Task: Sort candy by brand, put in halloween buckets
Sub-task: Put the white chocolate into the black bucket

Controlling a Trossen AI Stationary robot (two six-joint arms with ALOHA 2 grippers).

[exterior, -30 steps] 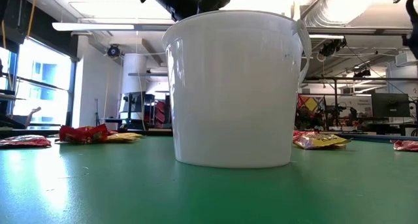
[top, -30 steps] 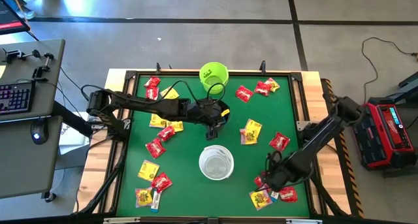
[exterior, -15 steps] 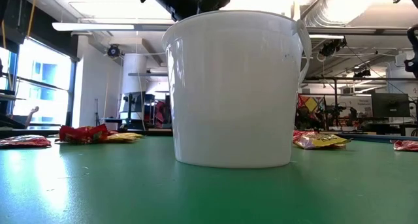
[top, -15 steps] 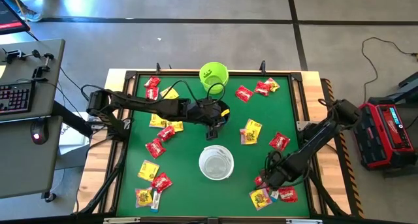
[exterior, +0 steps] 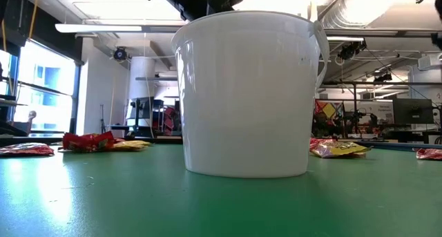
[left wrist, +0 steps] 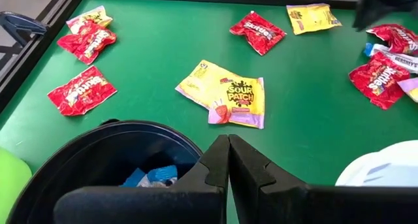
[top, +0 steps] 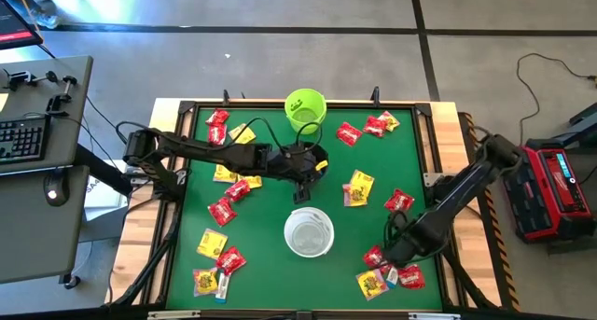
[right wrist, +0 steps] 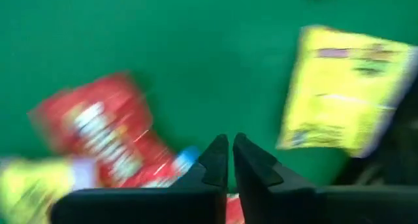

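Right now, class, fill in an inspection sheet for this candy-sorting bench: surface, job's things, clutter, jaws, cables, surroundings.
Surface: green mat, wooden border.
Job's things: green bucket at the far edge, white bucket centre, black bucket holding blue-wrapped pieces; red and yellow candy scattered.
Clutter: nothing seen.
Jaws: left gripper shut, empty, over the black bucket; right gripper nearly shut above the near-right candy pile.
Cables: black leads trail along the left arm.
Surroundings: desk with keyboard, red case.

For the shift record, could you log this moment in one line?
left gripper: shut, over black bucket | right gripper: shut, above candy | white bucket: centre
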